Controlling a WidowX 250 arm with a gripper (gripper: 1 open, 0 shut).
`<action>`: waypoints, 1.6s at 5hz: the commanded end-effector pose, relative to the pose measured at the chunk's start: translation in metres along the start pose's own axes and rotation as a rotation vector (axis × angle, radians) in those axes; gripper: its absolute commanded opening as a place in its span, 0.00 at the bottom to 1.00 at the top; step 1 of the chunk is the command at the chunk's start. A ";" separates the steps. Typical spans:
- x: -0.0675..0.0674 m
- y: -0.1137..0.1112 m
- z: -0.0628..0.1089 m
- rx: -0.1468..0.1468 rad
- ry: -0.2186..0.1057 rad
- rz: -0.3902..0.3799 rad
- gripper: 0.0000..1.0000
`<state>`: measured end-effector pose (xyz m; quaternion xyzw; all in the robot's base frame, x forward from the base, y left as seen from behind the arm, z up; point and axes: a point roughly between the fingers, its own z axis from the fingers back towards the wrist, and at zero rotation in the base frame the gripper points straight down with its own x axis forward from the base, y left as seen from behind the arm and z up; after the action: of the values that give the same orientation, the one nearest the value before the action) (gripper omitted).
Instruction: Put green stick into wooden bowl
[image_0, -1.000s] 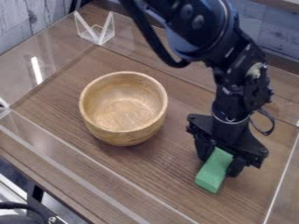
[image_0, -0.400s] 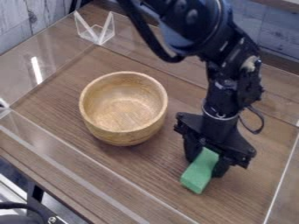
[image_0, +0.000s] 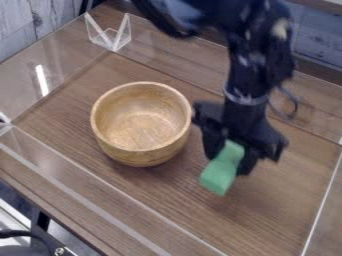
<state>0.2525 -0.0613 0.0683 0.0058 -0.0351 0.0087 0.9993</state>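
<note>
The bowl (image_0: 142, 122) sits upright, round, light tan wood, thick-walled, hollow empty. The stick (image_0: 223, 169), a bright green flat block, hangs tilted just right of the bowl, upper end hidden in the clamp, lower end nearer the camera, apart from it.

The green stick (image_0: 225, 170) is a bright, even green with no markings, a shade darker along its side faces. The gripper (image_0: 238, 150) holding its upper end is black, as is the arm rising from it toward twelve o'clock, though motion blur softens both. At nine o'clock from the stick, the wooden bowl (image_0: 140, 122) is light tan, with fine darker grain streaking its hollow and a paler rim. The table (image_0: 80, 215) is dark brown wood with long grain lines. A clear panel (image_0: 47, 70) at ten o'clock shows pale whitish reflections. Near eleven o'clock a small transparent stand (image_0: 107, 32) has white edges.
</note>
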 end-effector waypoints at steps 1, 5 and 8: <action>0.016 0.030 0.035 0.004 -0.076 0.050 0.00; 0.032 0.043 0.036 -0.006 -0.120 0.011 0.00; 0.032 0.080 0.025 -0.005 -0.126 -0.005 0.00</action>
<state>0.2768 0.0161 0.0882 0.0008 -0.0813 0.0006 0.9967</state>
